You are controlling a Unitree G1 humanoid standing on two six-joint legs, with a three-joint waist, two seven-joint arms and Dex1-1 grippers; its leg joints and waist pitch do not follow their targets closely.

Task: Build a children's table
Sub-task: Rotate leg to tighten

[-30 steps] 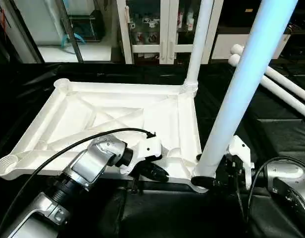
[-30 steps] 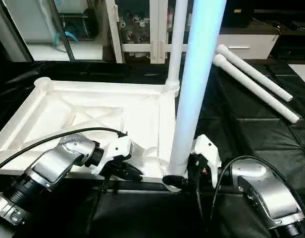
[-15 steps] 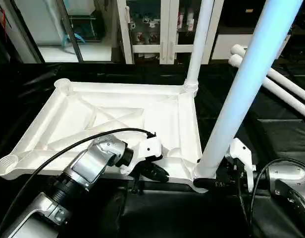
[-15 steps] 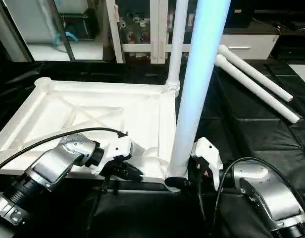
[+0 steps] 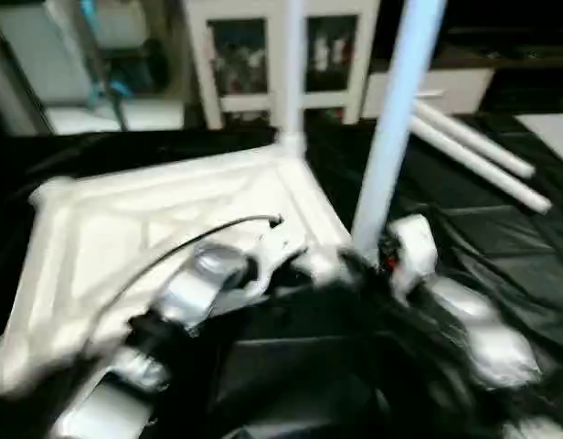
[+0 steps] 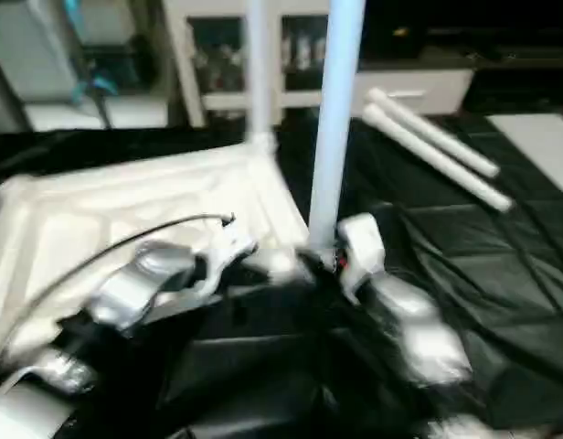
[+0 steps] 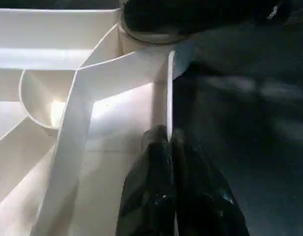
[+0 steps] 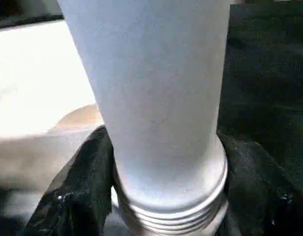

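The white tabletop (image 5: 144, 210) lies underside up on the black cover, its ribs showing. One white leg (image 5: 289, 73) stands upright in its far corner. My left gripper (image 7: 168, 135) is shut on the thin rim (image 7: 169, 83) of the tabletop's near edge. My right gripper (image 8: 164, 140) is shut on a second white leg (image 8: 151, 98) just above its threaded end, one black finger (image 8: 77, 196) on each side. That leg (image 5: 396, 119) rises steeply at the tabletop's near right corner. How the threaded end meets the corner socket is hidden.
Two spare white legs (image 5: 473, 151) lie side by side on the black cover (image 5: 501, 238) to the far right. White cabinets (image 5: 263, 55) stand behind the work table. A black cable (image 5: 208, 233) arcs over my left forearm.
The whole picture has swung and blurred, so the head camera has moved. The held leg now looks a little steeper. Both grippers keep their holds.
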